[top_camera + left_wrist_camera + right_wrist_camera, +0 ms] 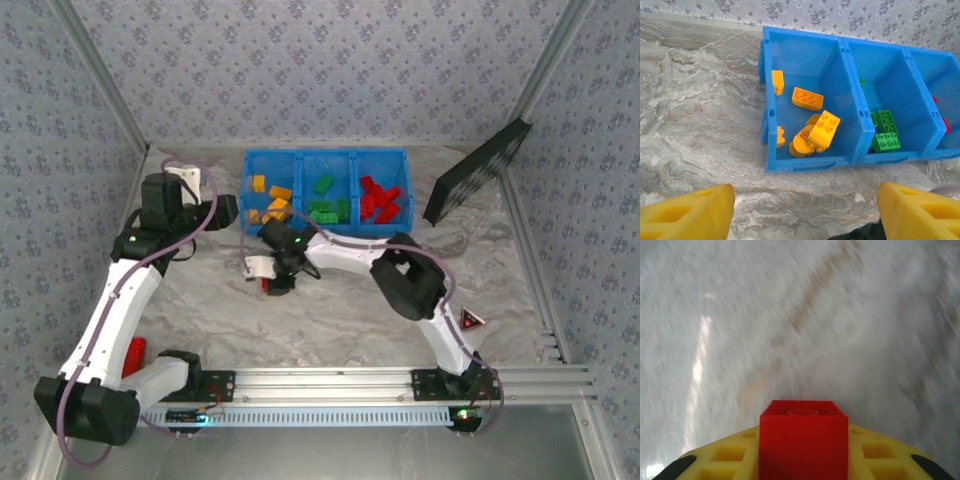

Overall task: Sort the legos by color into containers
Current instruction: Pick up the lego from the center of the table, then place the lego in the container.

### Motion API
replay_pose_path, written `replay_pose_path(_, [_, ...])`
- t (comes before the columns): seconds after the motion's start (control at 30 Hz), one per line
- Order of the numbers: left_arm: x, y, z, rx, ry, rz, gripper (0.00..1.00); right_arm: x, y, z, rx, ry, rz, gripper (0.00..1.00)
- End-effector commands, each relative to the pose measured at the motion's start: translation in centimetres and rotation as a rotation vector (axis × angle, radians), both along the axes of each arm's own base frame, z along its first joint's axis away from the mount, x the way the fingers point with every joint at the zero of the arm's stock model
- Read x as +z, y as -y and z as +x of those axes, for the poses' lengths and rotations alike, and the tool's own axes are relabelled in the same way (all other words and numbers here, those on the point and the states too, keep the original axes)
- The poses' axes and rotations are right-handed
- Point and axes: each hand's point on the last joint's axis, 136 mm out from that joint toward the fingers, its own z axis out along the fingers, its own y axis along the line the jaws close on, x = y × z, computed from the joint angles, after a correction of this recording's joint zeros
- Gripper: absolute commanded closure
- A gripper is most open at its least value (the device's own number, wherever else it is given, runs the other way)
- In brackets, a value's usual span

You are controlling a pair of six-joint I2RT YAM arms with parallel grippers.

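Right claw [272,283] low over the worktop [330,320], just in front of the near-left corner of the blue tray [326,153]; jaws clamped on one red brick [803,437]; brick sits square between the yellow pads, studded face toward the wrist camera, one stud showing.

Key relation: red compartment [395,165] is the right-hand bay of the tray; claw and brick stand off the opposite end, in front of the yellow compartment [805,60]. So the brick's home lies rightward and a little farther from the arm bases, past the green compartment [890,75]. Tray's long axis runs left to right, so the carry goes along the front wall, then over it.

Judgement: grasp step looks done; next comes lift, traverse right, release over the reds; needs enough height to clear the front wall and both dividers.

Left claw [805,217] jaws apart, holding nothing, hovering by the left end of the tray and looking into the yellow bay; nearer the yellows, farther from the red bay; right arm is the one for this carry.

Risk: right forearm lies close along the tray front; sweep could nudge it.
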Motion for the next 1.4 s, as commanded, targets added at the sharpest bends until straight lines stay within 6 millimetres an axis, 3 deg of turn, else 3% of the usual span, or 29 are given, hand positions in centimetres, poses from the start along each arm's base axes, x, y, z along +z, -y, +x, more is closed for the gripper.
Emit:
replay_pose_path(0.0, [1.0,-0.6,-0.2,0.033,0.038,-0.009,0.24,6.7,3.7,4.7,-0.215,0.035,0.137,0.73])
replay_pose_path(0.13, [1.0,-0.5,-0.4,0.029,0.032,-0.016,0.24,9.9,10.5,11.2,-0.482,0.142,0.183,0.73])
replay_pose_path(0.37, [0.6,-0.9,-1.0,0.043,0.007,-0.007,0.23,13.5,21.7,21.6,-0.972,0.301,0.242,0.74])
replay_pose_path(0.47, [0.6,-0.4,-0.8,0.018,-0.01,-0.017,0.23,13.6,25.5,24.8,-1.148,0.345,0.216,0.75])
replay_pose_path(0.57, [0.0,-0.2,-0.8,0.014,-0.033,-0.023,0.23,12.6,28.0,26.9,-1.25,0.339,0.179,0.75])
replay_pose_path(0.77, [-0.7,0.0,-0.9,0.005,-0.071,-0.024,0.21,8.6,30.7,28.9,-1.328,0.294,0.084,0.73])
replay_pose_path(0.9, [-1.4,0.2,-1.2,-0.013,-0.113,-0.023,0.2,6.4,31.5,29.1,-1.352,0.283,0.022,0.65])
replay_pose_path(1.03, [-2.2,0.4,-1.9,-0.018,-0.143,-0.032,0.2,5.7,31.7,28.9,-1.361,0.274,0.011,0.56])
replay_pose_path(1.23, [-2.3,-0.1,-2.1,0.0,-0.145,-0.019,0.19,8.0,32.0,28.2,-1.358,0.312,0.047,0.4])
replay_pose_path(1.37, [-0.6,-0.7,-1.2,0.024,-0.104,0.017,0.18,11.7,32.1,27.1,-1.355,0.351,0.114,0.33])
